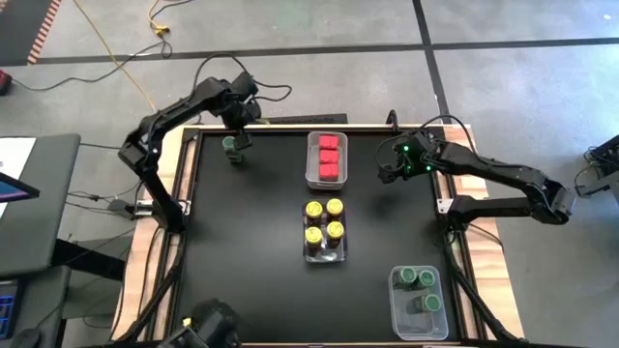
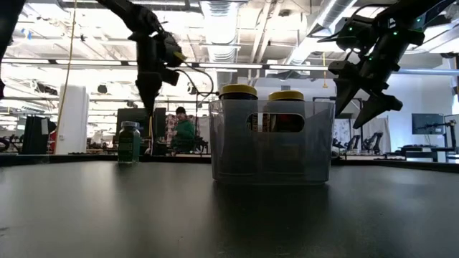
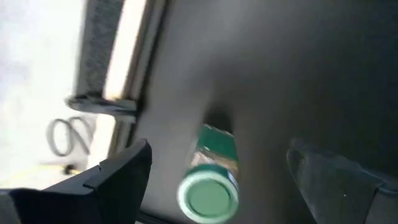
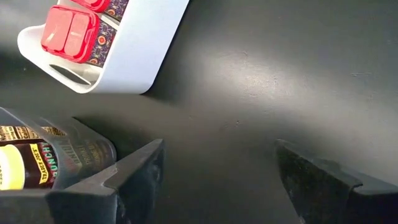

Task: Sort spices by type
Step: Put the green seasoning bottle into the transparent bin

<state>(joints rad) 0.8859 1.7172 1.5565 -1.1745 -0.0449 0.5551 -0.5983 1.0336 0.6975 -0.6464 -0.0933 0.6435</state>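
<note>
At the table's near right corner, a clear bin point(image 1: 418, 329) is holding green-lidded jars point(image 1: 418, 279). Farther back, the right gripper point(image 1: 391, 170) is hovering with jaws spread and empty. At the far left corner, the left gripper point(image 1: 235, 134) is pointing down, jaws wide, over a lone green-lidded jar point(image 1: 232, 146).

Matt black table point(image 1: 251, 242), seemingly clear-plastic bin point(image 2: 272, 168)

Lone green-lidded jar point(image 1: 231, 146) upright at table's far-left corner
</note>
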